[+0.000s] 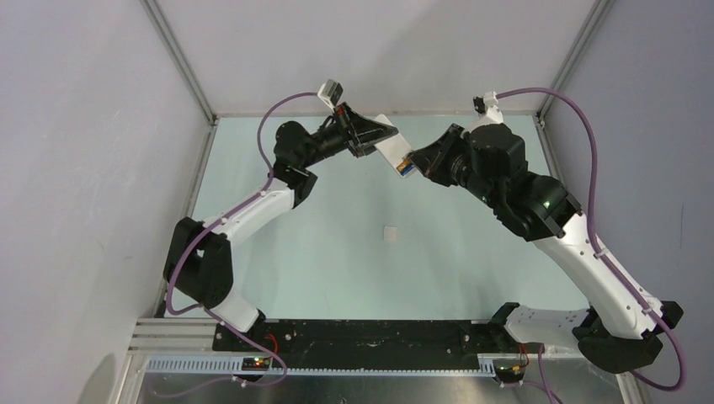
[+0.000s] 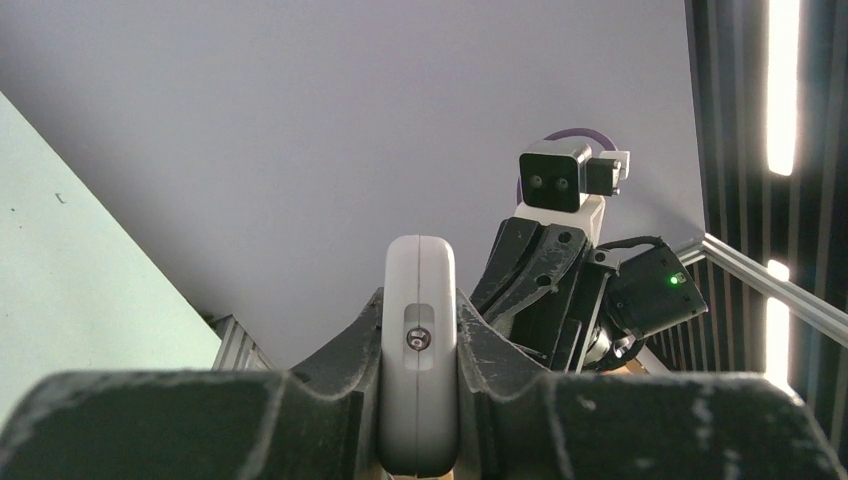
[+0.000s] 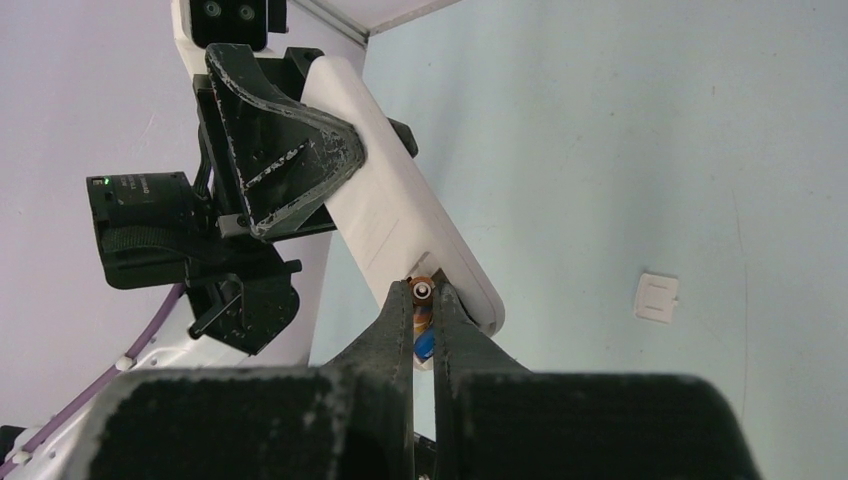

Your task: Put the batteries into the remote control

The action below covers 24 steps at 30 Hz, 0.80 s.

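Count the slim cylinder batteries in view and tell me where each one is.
2. The orange battery is pinched in the right gripper at the free end of the white plastic remote. The blue battery shows just below it, mostly hidden.

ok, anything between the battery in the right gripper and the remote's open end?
Nothing visible. The right gripper holds the battery tip right at the open end of the remote, which the left gripper holds in the air. The small white piece lies on the table, well clear.
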Motion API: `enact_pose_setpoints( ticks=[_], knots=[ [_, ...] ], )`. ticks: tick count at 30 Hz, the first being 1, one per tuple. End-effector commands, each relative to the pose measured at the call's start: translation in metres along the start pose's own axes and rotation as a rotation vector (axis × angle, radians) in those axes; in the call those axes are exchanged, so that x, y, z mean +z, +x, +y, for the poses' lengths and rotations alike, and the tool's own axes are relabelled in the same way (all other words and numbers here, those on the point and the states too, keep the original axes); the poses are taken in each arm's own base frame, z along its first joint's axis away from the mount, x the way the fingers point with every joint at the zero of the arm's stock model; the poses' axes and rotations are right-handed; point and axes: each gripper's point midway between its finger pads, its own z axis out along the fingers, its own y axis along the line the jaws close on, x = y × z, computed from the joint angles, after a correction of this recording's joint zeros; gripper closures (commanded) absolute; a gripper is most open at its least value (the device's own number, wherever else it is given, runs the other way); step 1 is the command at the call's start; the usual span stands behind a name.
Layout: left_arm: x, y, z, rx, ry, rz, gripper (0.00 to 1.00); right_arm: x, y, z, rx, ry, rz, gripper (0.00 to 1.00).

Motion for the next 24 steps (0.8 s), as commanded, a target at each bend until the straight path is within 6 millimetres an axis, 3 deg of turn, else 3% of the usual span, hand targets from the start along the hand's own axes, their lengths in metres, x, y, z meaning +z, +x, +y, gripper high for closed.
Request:
enact_pose_setpoints(
  ticks=[1,9,24],
  knots=[
    [-0.002,-0.002,-0.041,0.054,0.123,-0.027,1.0,0.008,0.022,-0.019,-0.014,0.093,0.088,0.97],
    [-0.002,-0.005,-0.033,0.023,0.109,-0.045,1.0,0.01,0.023,-0.034,0.003,0.182,0.099,0.88],
    [-0.003,-0.011,-0.015,-0.029,0.08,-0.081,1.0,0.009,0.024,-0.041,0.015,0.219,0.11,0.68]
  ],
)
